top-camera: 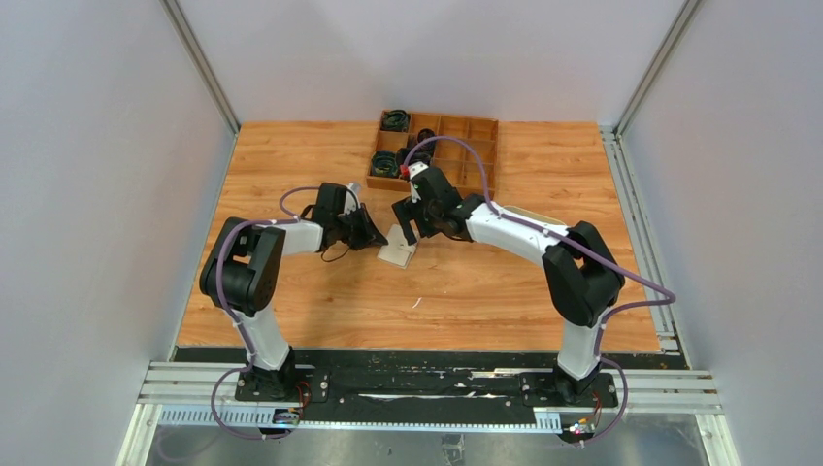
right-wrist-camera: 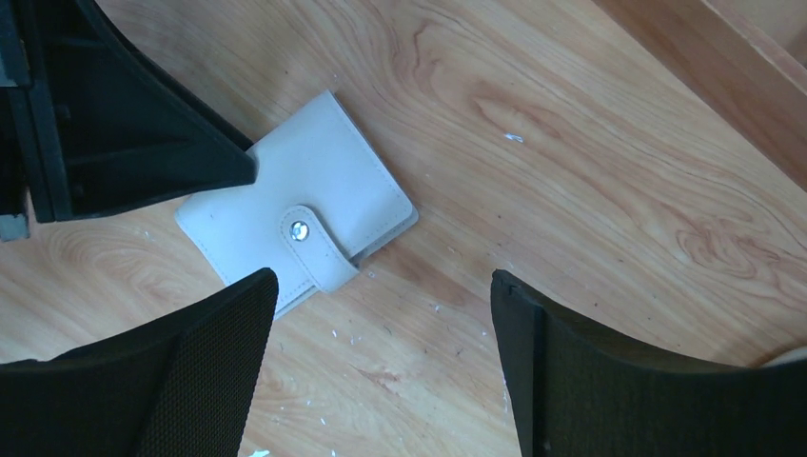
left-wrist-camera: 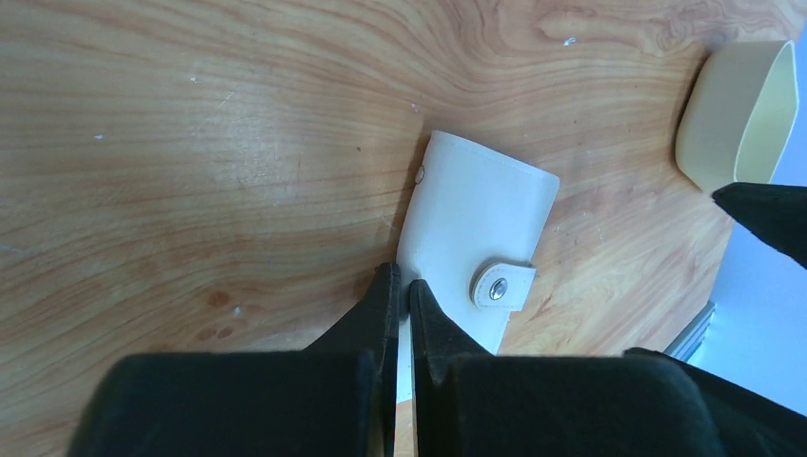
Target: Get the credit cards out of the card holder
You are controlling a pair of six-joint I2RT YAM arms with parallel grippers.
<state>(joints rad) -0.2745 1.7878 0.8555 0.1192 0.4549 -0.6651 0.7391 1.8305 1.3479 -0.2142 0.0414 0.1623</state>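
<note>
- The fingers [left-wrist-camera: 381, 305] of the left gripper [left-wrist-camera: 400, 283] are pressed together. Their tips sit at one long edge of the small, off-white, stitched folding card holder [left-wrist-camera: 466, 214].
- The right gripper [right-wrist-camera: 381, 281] hangs above the same card holder [right-wrist-camera: 305, 181] with its two black fingers [right-wrist-camera: 224, 324] spread wide and holding nothing. The fastened side of the holder shows in the gap between them.
- The card holder lies flat and folded shut on the table, with its rounded snap tab [right-wrist-camera: 314, 249] fastened by a silver stud. In the top view it sits near the middle of the table [top-camera: 291, 165], between the two grippers.
- The table is an orange-brown wood-grain board with a few pale specks scattered on it.
- Plain grey-white panels wall in the left, back and right sides, and aluminium rails run up the back corners.
- A brown wooden compartment box [top-camera: 456, 146] stands at the far edge, behind the right gripper [top-camera: 406, 218]. Dark coiled items lie in some of its left cells.
- A cream oval tray [left-wrist-camera: 738, 119] rests near the card holder, on the side away from the left gripper, and is apart from it.
- Bare board stretches left of the left gripper [top-camera: 374, 236] and along the near edge in front of the arm bases.
</note>
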